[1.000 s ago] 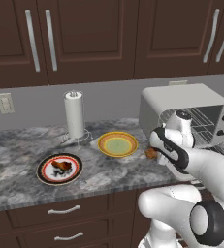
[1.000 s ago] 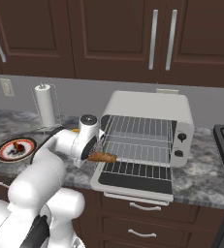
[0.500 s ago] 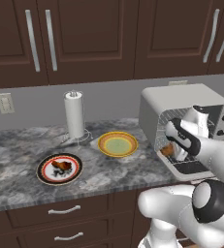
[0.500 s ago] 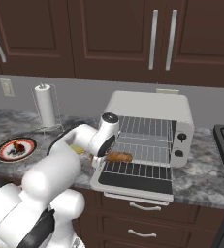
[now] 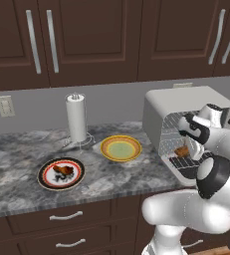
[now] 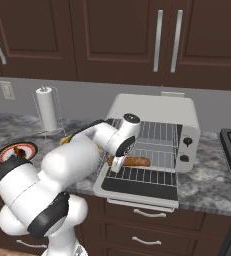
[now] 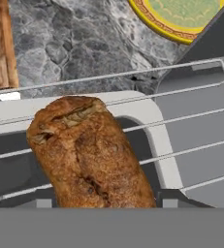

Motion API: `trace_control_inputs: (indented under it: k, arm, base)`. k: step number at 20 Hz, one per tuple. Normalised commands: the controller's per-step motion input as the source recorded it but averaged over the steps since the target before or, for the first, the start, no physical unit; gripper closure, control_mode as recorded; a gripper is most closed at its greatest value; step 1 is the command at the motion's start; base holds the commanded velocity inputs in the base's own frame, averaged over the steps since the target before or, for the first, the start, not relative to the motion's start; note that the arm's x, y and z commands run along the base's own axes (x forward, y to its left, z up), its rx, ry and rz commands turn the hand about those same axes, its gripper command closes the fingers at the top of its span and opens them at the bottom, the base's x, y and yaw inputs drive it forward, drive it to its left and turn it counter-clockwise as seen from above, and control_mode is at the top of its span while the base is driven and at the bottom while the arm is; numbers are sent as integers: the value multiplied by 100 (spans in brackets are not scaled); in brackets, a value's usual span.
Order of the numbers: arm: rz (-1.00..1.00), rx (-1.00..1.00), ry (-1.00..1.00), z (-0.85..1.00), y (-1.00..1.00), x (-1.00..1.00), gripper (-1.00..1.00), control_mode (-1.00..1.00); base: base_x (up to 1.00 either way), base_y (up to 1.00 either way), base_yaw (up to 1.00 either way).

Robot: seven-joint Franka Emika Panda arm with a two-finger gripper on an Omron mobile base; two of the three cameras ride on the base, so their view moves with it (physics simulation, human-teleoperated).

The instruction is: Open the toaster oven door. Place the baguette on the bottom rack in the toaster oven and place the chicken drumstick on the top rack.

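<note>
My gripper (image 6: 115, 167) reaches into the mouth of the one toaster oven (image 6: 157, 106), and my two fingers are closed on the sides of the single baguette (image 7: 91, 152). In the hand view the loaf fills the space between my tips, with its crusty end pointing away from me. In the right base view it lies lengthwise at the level of the bottom rack (image 6: 159, 172). I cannot tell whether it already rests on the wires or sits just above them.

There are two wire shelves. The top rack (image 6: 159, 132) is bare above the loaf. The toaster oven door (image 6: 137, 189) is folded down flat at the front, over the counter edge. Two black knobs (image 6: 188, 141) sit one above the other on the oven's right side.

Two plates are on the counter (image 5: 17, 149):
- A yellow plate (image 5: 106, 150) stands just beside the oven's left wall.
- A red-rimmed plate (image 5: 46, 180) sits further left, nearer the counter's front edge, and carries the one chicken drumstick (image 5: 62, 172), well apart from me.

One paper towel roll (image 5: 76, 118) stands upright behind the plates
</note>
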Motion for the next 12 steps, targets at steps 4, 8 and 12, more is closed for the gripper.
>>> trace_control_inputs:
  k: [4,8,12]
  arm:
    - [1,1,6,-11,-33,14,100,-100]
    - [0,3,7,-19,-17,11,100,-100]
    - [0,3,3,-14,-9,13,100,-100]
  base:
    - [0,0,0]
    - [0,0,0]
    - [0,0,0]
